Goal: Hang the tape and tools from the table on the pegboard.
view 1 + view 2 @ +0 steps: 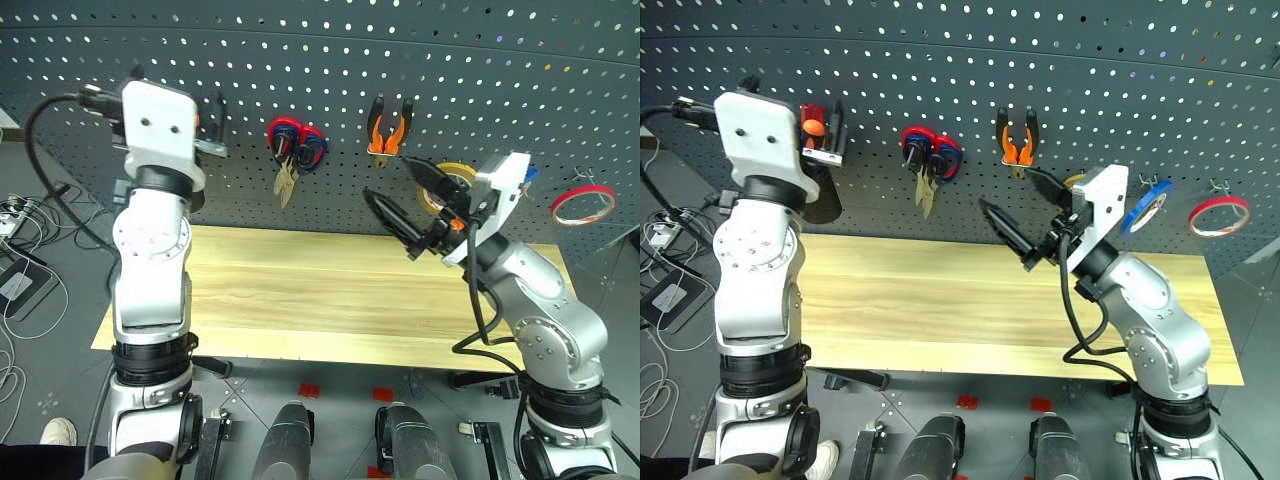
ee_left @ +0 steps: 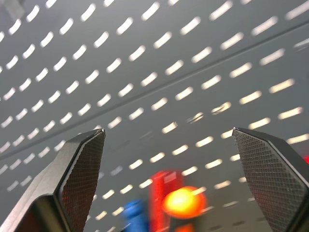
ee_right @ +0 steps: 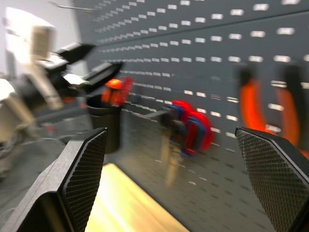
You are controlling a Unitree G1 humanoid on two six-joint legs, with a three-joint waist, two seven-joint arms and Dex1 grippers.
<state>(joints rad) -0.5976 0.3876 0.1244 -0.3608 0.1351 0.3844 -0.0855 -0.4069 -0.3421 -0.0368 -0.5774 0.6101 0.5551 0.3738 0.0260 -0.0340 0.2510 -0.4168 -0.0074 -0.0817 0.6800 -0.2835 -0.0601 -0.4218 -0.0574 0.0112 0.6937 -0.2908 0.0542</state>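
A: Where were the grippers?

B: Left gripper (image 1: 837, 128) was up at the pegboard (image 1: 330, 60), fingers spread wide, nothing between them. It sat by a black cup (image 1: 825, 200) mounted on the board, with the orange-and-black screwdriver (image 1: 813, 128) standing in it.

A: Right one?

B: Right gripper (image 1: 405, 205) hovered over the table (image 1: 300, 300), jaws fully apart, empty, pointing at the board.

A: Task items?

B: Orange pliers (image 1: 388, 128) hung on a hook at mid-board. Blue tape (image 1: 1145, 208) hung behind the right wrist. Red-and-blue scissors hung left of the pliers.

A: Others?

B: Yellow roll (image 1: 452, 180) partly hidden by the right gripper, red roll (image 1: 583, 203) at far right.
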